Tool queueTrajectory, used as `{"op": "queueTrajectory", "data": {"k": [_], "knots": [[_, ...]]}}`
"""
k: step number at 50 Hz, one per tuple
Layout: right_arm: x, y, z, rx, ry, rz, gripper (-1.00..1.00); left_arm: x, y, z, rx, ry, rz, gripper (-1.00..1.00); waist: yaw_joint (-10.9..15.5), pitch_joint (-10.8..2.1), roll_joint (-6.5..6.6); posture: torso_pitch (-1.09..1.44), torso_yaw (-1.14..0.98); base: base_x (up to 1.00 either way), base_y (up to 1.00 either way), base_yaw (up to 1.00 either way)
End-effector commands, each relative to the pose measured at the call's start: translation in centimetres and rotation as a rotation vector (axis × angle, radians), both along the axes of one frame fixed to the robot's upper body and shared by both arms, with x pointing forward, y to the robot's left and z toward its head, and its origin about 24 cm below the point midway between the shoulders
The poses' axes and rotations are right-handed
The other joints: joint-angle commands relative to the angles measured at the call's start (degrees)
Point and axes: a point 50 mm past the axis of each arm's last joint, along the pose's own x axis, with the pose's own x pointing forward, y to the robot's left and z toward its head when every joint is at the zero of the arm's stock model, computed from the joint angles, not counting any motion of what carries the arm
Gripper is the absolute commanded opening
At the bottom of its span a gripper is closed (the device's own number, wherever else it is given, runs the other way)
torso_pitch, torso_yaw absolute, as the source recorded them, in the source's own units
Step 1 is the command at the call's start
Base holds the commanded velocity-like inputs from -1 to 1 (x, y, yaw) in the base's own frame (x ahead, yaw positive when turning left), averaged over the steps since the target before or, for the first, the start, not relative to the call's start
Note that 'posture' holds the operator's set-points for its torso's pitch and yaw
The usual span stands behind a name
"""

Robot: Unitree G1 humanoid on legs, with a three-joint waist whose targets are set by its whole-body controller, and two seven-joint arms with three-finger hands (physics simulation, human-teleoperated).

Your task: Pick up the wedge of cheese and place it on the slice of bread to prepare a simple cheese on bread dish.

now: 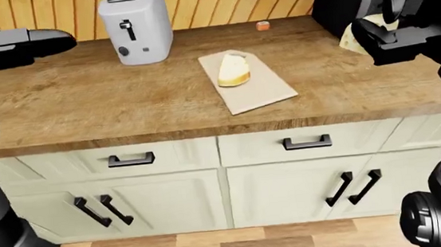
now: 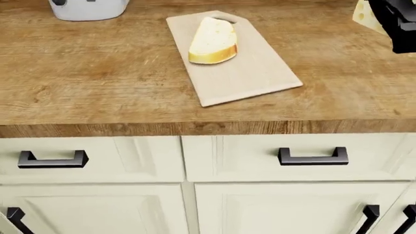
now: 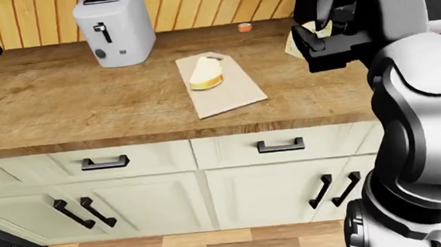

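1. The right robot hand (image 3: pixel 334 41) hangs above the right part of the desk (image 1: pixel 83 105), with the wedge of cheese (image 3: pixel 298 42) showing pale and holed at its left edge. The black fingers (image 1: pixel 393 39) sit against the cheese. It looks gripped, but the contact side is hidden, so I cannot tell how far the hand is closed or whether it bears the weight.
2. The slice of bread (image 2: pixel 213 41) lies on the cutting board (image 2: pixel 253 73), to the left of this hand and lower in the left-eye view, well apart from it.
3. The left robot hand (image 1: pixel 25 41) floats far off to the left, past the toaster (image 1: pixel 136 26), holding nothing I can see; its finger spread is unclear.
4. Judged step: carrying the cheese over to the bread. To do it well, keep the wedge level, travel left until it is over the middle of the slice, then lower until it touches before releasing.
5. Risk: the slice looks flat on top, but an off-centre release may let the cheese slide onto the board.
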Motion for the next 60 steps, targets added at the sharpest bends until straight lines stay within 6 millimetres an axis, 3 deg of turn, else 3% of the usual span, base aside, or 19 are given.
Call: {"op": "queueTrajectory", "data": {"k": [1,5,7,11,13,14,16,19,23,25,26,27,28,33,36,37,40,44,60], "knots": [[-0.9,0.2,1.6,-0.026,-0.104,0.009,-1.00,-1.3,0.4,1.6,0.013,-0.096,0.030,1.00,0.3,-1.01,-0.16,0.00,0.00,0.29,0.00,0.00],[-0.8,0.3,1.5,-0.027,-0.101,0.009,-1.00,-1.3,0.4,1.6,0.013,-0.096,0.030,1.00,0.0,-0.74,-0.18,0.00,0.00,0.33,0.00,0.00],[-0.6,0.4,1.4,-0.030,-0.096,0.014,-1.00,-1.3,0.4,1.6,0.013,-0.096,0.029,1.00,0.0,-1.55,-0.29,0.00,0.00,0.32,0.00,0.00],[-0.6,0.5,1.4,-0.031,-0.095,0.018,-1.00,-1.4,0.4,1.8,0.011,-0.100,0.029,1.00,0.7,-1.83,-2.86,0.00,0.00,0.32,0.00,0.00],[-0.6,0.5,1.4,-0.032,-0.096,0.019,-1.00,-1.4,0.5,1.7,0.009,-0.098,0.030,1.00,1.0,-2.60,-6.02,0.00,0.00,0.32,0.00,0.00],[-0.6,0.5,1.4,-0.033,-0.096,0.019,-1.00,-1.4,0.4,1.7,0.004,-0.099,0.026,1.00,0.5,-2.16,-4.28,0.00,0.00,0.32,0.00,0.00],[-0.7,0.4,1.4,-0.032,-0.099,0.020,-1.00,-1.3,0.4,1.6,0.005,-0.098,0.028,1.00,0.6,-1.75,-5.27,0.00,0.00,0.33,0.00,0.00],[-0.9,0.3,1.6,-0.029,-0.107,0.011,-1.00,-1.3,0.5,1.6,0.003,-0.096,0.030,1.00,0.2,-1.96,-3.97,0.00,0.00,0.33,0.00,0.00],[-0.9,0.4,1.5,-0.030,-0.105,0.019,-1.00,-1.2,0.6,1.5,0.000,-0.095,0.033,1.00,-0.4,-1.09,-1.30,0.00,0.00,0.33,0.00,0.00],[-0.8,0.4,1.4,-0.031,-0.103,0.018,-1.00,-1.1,0.6,1.4,0.000,-0.094,0.033,1.00,-0.9,-2.13,1.76,0.00,0.00,0.31,0.00,0.00],[-0.9,0.5,1.5,-0.034,-0.104,0.017,-1.00,-1.1,0.6,1.3,-0.001,-0.093,0.030,1.00,-0.8,-3.00,1.88,0.00,0.00,0.27,0.00,0.00],[-0.9,0.4,1.5,-0.033,-0.104,0.016,-1.00,-1.0,0.5,1.3,0.002,-0.092,0.031,1.00,-0.3,-1.95,1.60,0.00,0.00,0.21,0.00,0.00],[-0.9,0.4,1.5,-0.033,-0.105,0.020,-1.00,-1.0,0.5,1.3,0.002,-0.091,0.030,1.00,-0.6,-1.68,2.36,0.00,0.00,0.14,0.00,0.00],[-0.9,0.8,1.5,-0.039,-0.110,0.045,-1.00,-0.9,0.6,1.1,-0.001,-0.088,0.029,1.00,-0.2,-0.22,-0.70,0.00,0.00,0.01,0.00,0.00],[-0.9,0.8,1.4,-0.036,-0.108,0.047,-1.00,-0.9,0.6,1.1,-0.001,-0.087,0.029,1.00,0.6,-0.78,-4.47,0.00,0.00,0.00,0.00,0.00],[-0.9,0.8,1.5,-0.035,-0.109,0.048,-1.00,-0.9,0.6,1.1,-0.003,-0.088,0.029,1.00,0.8,-0.70,-3.25,0.00,0.00,0.00,0.00,0.00],[-0.8,0.8,1.3,-0.034,-0.104,0.046,-1.00,-1.0,0.7,1.1,-0.004,-0.089,0.031,1.00,0.5,-1.93,-2.71,0.00,0.00,0.00,0.00,0.00],[-0.7,1.2,1.2,-0.044,-0.100,0.053,-1.00,-1.3,0.9,1.4,-0.008,-0.097,0.035,1.00,0.3,-2.24,-2.01,0.00,0.00,0.00,0.00,0.00],[-0.5,3.5,2.3,-0.038,-0.099,0.122,-1.00,-1.3,1.3,1.1,-0.017,-0.091,0.045,1.00,-0.3,-1.86,-1.08,0.00,0.00,0.00,0.00,0.00]]}}
